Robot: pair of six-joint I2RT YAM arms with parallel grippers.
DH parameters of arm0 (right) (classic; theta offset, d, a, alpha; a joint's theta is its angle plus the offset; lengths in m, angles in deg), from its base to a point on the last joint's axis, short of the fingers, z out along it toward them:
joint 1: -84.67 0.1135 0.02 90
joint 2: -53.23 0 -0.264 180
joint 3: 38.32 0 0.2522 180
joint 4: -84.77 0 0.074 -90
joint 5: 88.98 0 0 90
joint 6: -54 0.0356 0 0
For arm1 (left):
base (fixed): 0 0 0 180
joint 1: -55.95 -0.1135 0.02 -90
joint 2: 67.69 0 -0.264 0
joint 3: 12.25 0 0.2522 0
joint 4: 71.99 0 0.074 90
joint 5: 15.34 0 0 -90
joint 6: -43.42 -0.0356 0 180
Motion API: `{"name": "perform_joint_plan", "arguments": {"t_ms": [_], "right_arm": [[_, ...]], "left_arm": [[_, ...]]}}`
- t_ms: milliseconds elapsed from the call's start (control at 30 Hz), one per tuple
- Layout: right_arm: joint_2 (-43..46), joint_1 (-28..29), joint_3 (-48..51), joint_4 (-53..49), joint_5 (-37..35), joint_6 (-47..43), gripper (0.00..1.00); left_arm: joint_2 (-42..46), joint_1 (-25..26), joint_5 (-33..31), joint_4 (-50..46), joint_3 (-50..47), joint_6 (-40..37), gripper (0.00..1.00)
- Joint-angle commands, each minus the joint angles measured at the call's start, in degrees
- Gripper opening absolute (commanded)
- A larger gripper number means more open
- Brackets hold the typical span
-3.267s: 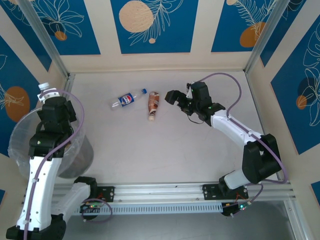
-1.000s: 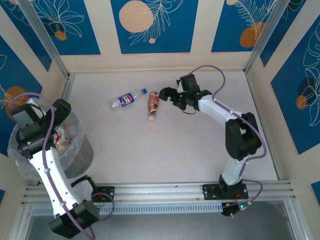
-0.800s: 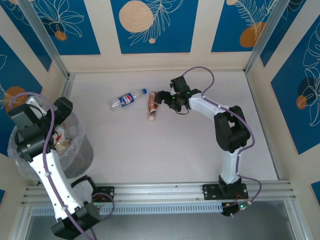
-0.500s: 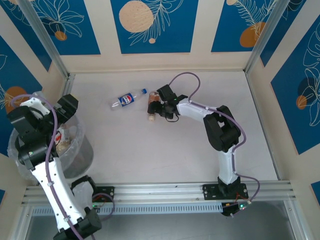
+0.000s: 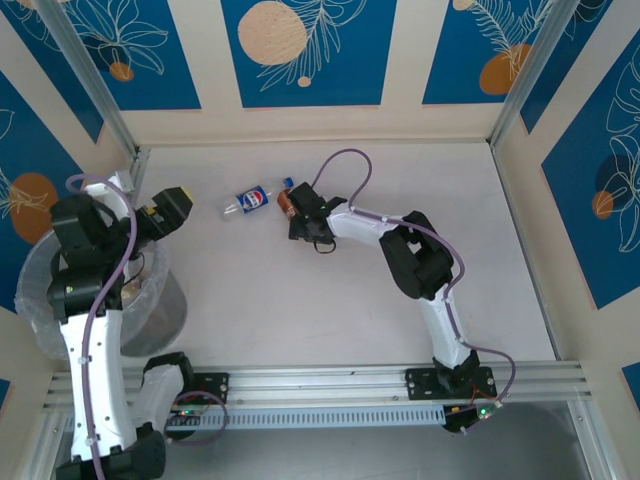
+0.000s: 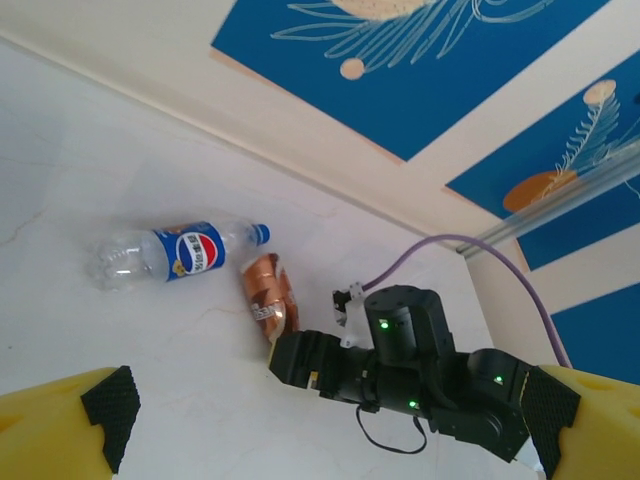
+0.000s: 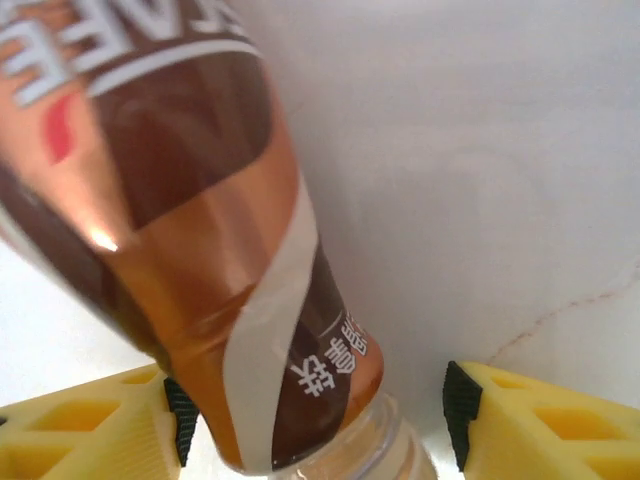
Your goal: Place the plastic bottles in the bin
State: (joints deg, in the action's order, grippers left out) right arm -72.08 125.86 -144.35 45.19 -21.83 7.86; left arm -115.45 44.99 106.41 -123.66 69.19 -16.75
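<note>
— How do the arms stand?
— The right arm (image 5: 420, 260) lies stretched low toward the middle of the table's (image 5: 330, 310) far edge. The left arm (image 5: 90, 340) stands raised at the near-left corner, above the bin (image 5: 165, 305).
— And the grippers?
— The right gripper (image 7: 318, 428) straddles the brown-labelled bottle (image 7: 200, 200) at its shoulder. One black pad (image 7: 181, 420) touches the bottle; the other stands off it with a gap, so nothing is clamped. The left gripper (image 5: 150, 205) is spread wide, holding nothing.
— What's in the bin?
— I cannot tell; the left arm covers most of it. A crinkly clear liner (image 5: 35, 300) rims it.
— The bottles?
— Both lie on their sides. The brown one is glossy, narrowing to a clear neck. The blue-labelled bottle (image 6: 185, 252), clear with a blue cap, lies just to its left.
</note>
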Motion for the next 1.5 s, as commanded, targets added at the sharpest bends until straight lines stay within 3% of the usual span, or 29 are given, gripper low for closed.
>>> {"name": "perform_joint_plan", "arguments": {"t_ms": [0,300,533,967,1200,1467], "right_arm": [[-2.24,0.23,-0.9,-1.89,-4.05,-0.3,0.64],[-1.46,-0.31,1.07,1.47,-2.29,-5.44,0.51],[1.19,-0.59,2.7,2.95,-2.36,-7.91,0.27],[15.8,-0.98,14.93,13.65,-1.4,-11.31,0.0],[28.93,-1.44,29.74,32.33,10.28,-15.07,0.0],[37.15,-2.19,37.1,40.89,25.99,-16.35,0.0]], "left_arm": [[-0.71,3.12,-2.72,2.05,1.71,-1.32,0.99],[-3.75,10.17,-7.2,2.37,2.93,-2.5,0.99],[-6.82,15.36,-9.35,2.58,4.36,-3.59,0.99],[-11.97,21.8,-11.8,5.21,5.61,-3.38,0.99],[-14.84,25.44,-6.5,11.4,3.38,-3.12,0.99],[-19.69,30.73,-11.75,19.14,1.28,0.9,0.99]]}}
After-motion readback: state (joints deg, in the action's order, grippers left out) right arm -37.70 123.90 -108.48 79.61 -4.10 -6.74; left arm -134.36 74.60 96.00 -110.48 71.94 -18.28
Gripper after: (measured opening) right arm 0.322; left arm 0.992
